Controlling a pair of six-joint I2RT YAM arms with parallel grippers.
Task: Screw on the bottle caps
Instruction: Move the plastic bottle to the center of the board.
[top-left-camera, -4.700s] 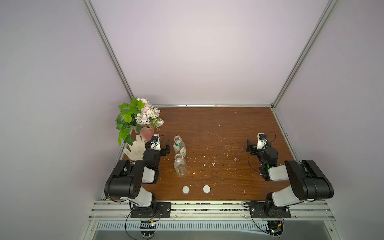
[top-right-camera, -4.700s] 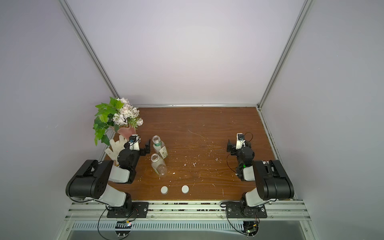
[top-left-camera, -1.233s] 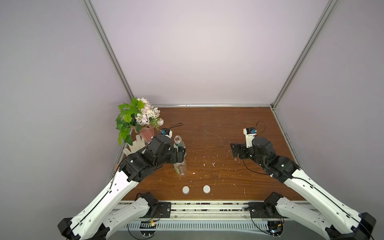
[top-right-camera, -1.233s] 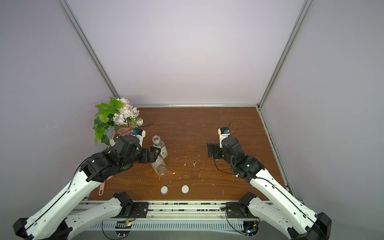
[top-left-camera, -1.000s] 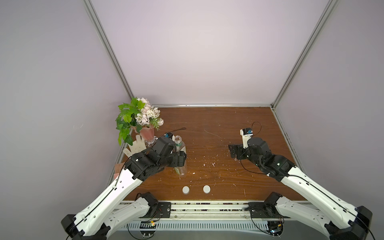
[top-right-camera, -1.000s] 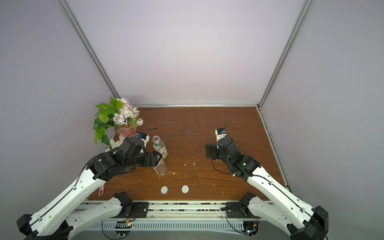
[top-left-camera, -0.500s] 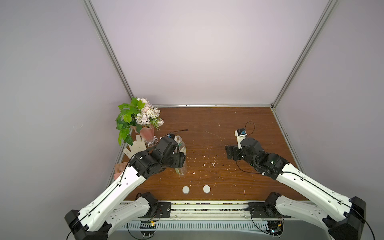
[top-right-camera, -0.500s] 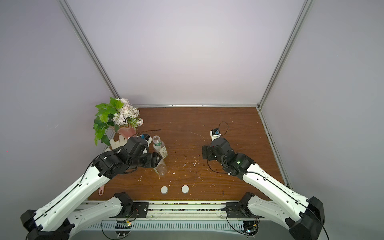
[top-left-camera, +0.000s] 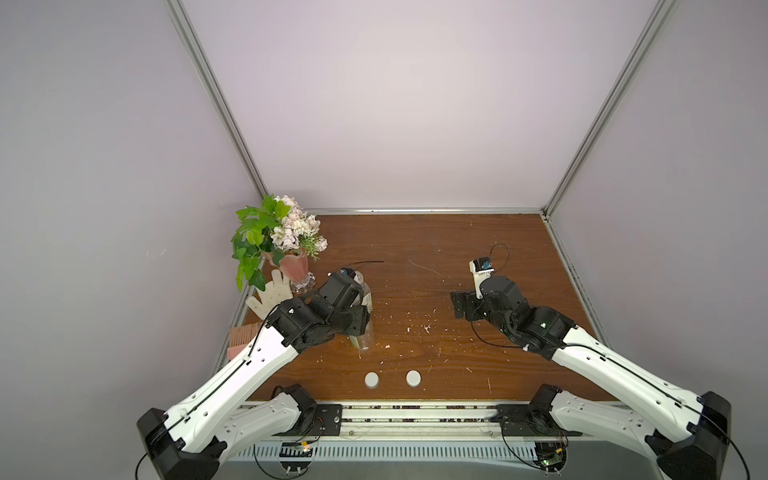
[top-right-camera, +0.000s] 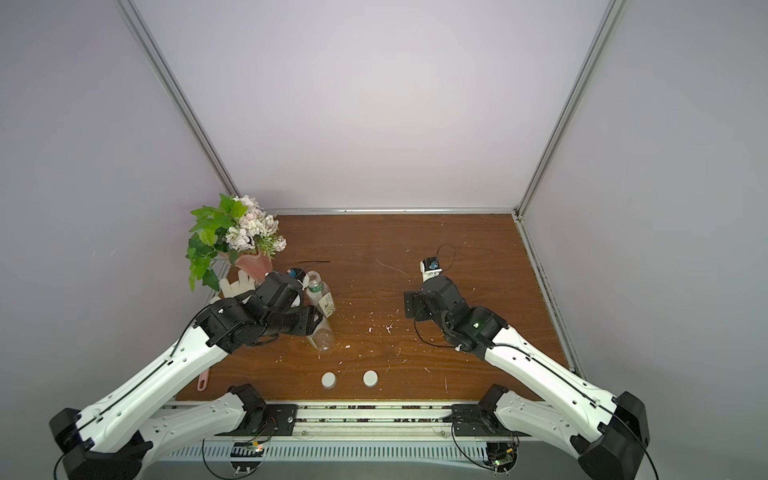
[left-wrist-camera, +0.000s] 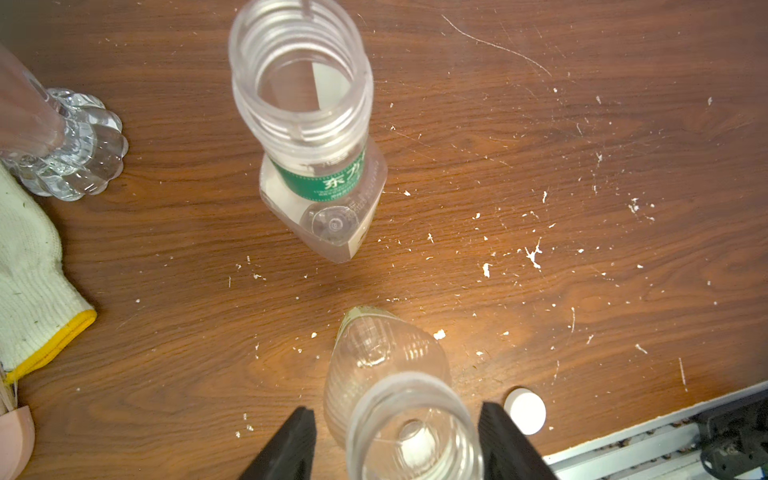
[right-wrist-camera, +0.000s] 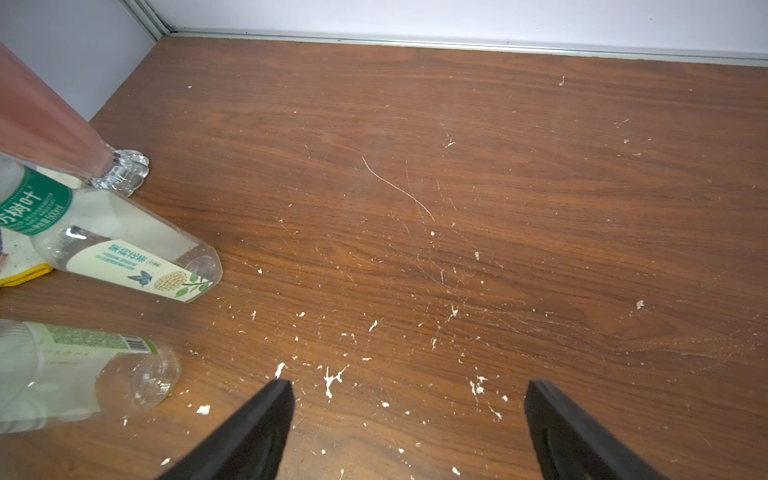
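The left gripper is closing in around the neck of the nearer clear plastic bottle, which is standing upright left of centre on the brown wooden bench. The jaws are not yet clamping it. The right gripper is hanging wide open over bare bench on the right. The round white plastic bottle caps are lying untouched at the near edge, so capping is only starting.

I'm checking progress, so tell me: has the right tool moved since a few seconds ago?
Yes. In a top view the right tool has shifted to the robot's left, away from the table's right edge and toward the plain bottle.
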